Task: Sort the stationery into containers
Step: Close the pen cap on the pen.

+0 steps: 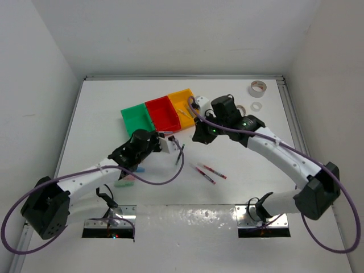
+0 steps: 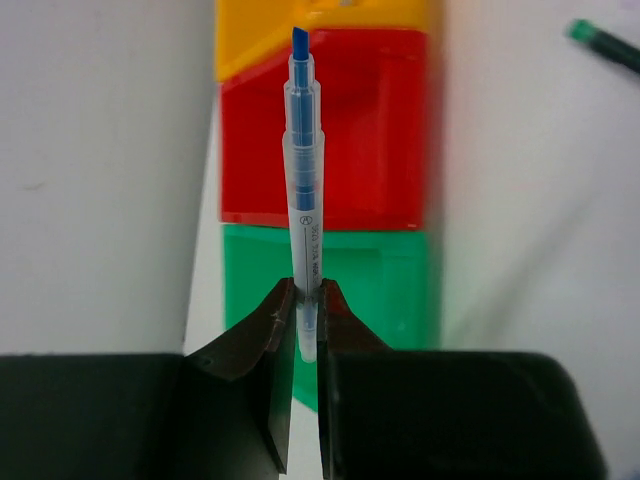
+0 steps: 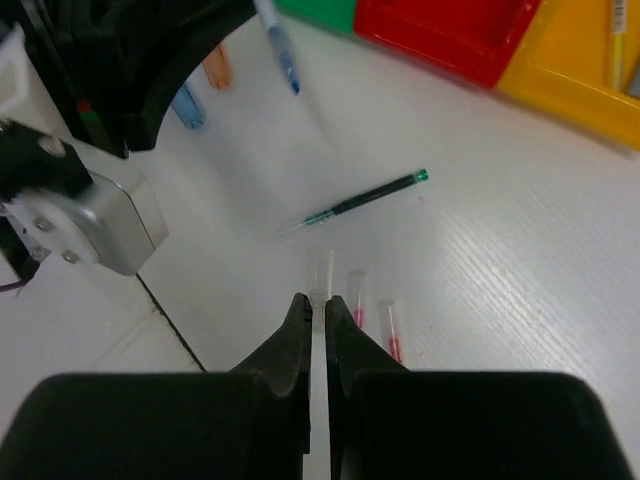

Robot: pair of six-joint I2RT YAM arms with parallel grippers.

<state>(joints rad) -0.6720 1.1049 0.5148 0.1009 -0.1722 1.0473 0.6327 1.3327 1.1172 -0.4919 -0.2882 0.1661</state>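
Note:
My left gripper is shut on the tail of a clear pen with a blue tip. The pen points over the green bin towards the red bin and the yellow-orange bin. The right wrist view shows that blue pen hanging in the air. My right gripper is shut above the table. A clear end shows just past its tips; whether it is held I cannot tell. Two red pens and a green pen lie on the table below. A yellow pen lies in the yellow-orange bin.
Two tape rolls, one grey and one white, lie at the back right. Pastel pieces, one blue and one greenish, lie under the left arm. An orange piece lies near them. The three bins stand mid-table.

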